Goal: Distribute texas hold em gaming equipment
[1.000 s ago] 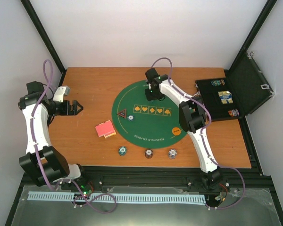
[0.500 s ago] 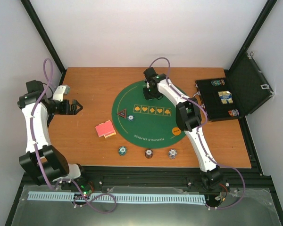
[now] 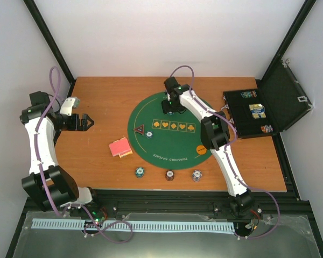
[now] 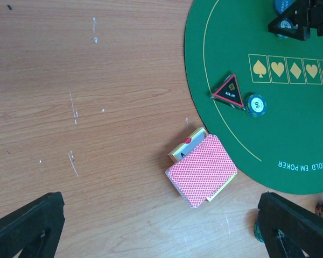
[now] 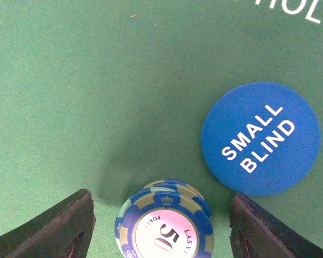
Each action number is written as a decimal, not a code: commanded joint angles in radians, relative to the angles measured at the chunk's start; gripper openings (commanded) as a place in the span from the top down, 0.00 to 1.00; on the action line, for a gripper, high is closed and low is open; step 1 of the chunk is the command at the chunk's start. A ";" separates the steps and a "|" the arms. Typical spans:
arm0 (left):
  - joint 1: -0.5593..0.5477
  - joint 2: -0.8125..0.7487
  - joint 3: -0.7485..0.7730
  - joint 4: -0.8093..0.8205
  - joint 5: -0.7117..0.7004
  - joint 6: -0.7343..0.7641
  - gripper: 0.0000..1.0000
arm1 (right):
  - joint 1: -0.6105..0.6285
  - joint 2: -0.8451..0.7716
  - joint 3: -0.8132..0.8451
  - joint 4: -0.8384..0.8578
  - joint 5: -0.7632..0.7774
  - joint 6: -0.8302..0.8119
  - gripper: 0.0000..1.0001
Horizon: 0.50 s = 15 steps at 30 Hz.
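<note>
My right gripper (image 3: pixel 172 104) hovers over the far edge of the green mat (image 3: pixel 151 115). In the right wrist view its jaws (image 5: pixel 160 226) stand open on either side of a short stack of blue 50 chips (image 5: pixel 165 226), with a gap on each side. A blue SMALL BLIND button (image 5: pixel 260 138) lies beside the stack. My left gripper (image 3: pixel 88 122) is open over bare wood at the left, nothing between its fingers (image 4: pixel 32 223). The pink-backed cards (image 4: pixel 203 170) lie left of the mat. On the mat are a black triangular marker (image 4: pixel 229 91), a blue chip (image 4: pixel 255 105) and an orange button (image 3: pixel 202 150).
Three small chip stacks (image 3: pixel 139 172) (image 3: pixel 169 175) (image 3: pixel 196 174) stand in a row near the table's front edge. The open black case (image 3: pixel 258 110) with more chips sits at the right, close to my right arm's elbow.
My right gripper's jaws have opened off the blue chip stack, and the gripper has shifted slightly left on the far side of the mat. The left arm has not moved.
</note>
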<state>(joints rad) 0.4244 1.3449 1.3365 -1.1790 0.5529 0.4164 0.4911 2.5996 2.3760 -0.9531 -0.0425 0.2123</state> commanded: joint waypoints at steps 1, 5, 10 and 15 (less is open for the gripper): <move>-0.003 0.007 0.040 -0.005 0.006 0.015 0.00 | -0.013 0.008 0.016 -0.029 -0.008 0.003 0.29; -0.004 0.003 0.035 -0.004 0.005 0.014 0.00 | -0.034 -0.009 0.012 -0.033 -0.034 0.002 0.28; -0.003 0.000 0.038 -0.002 0.002 0.014 0.00 | -0.057 -0.002 0.003 -0.029 -0.086 0.007 0.28; -0.003 0.006 0.047 -0.002 -0.005 0.015 0.00 | -0.062 0.017 0.005 -0.009 -0.111 0.023 0.28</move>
<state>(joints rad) 0.4244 1.3472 1.3365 -1.1790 0.5491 0.4164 0.4503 2.5984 2.3760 -0.9489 -0.1387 0.2161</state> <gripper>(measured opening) 0.996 0.719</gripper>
